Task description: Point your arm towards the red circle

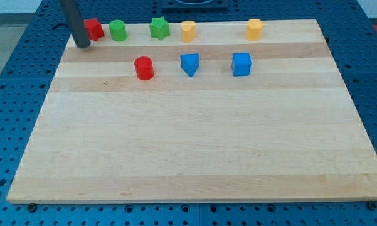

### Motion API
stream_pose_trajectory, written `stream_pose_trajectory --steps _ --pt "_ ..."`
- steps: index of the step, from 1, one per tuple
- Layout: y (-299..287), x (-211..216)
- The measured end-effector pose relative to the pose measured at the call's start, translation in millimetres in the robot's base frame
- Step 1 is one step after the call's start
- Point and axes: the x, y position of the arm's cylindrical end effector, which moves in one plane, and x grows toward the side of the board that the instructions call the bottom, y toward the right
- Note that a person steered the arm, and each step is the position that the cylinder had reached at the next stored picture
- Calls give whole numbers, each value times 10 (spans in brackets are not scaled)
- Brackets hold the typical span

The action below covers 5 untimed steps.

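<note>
Right of and below my tip (83, 45) lies the red circle (143, 68)

Green circle (118, 30), green star (159, 27), blue cube (241, 64).

single camera view, mounted high at the worktop (194, 163) near edge, looking down and forward at an angle, medium distance, whole board in frame, far edge near the view's top, blue perforated base (6, 94) around it
</note>
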Motion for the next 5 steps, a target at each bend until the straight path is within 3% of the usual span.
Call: stream_pose_trajectory --steps 1,2,3,5 --pt "330 773" --pt "776 1249" --pt "1151 1238" --pt "1288 1123"
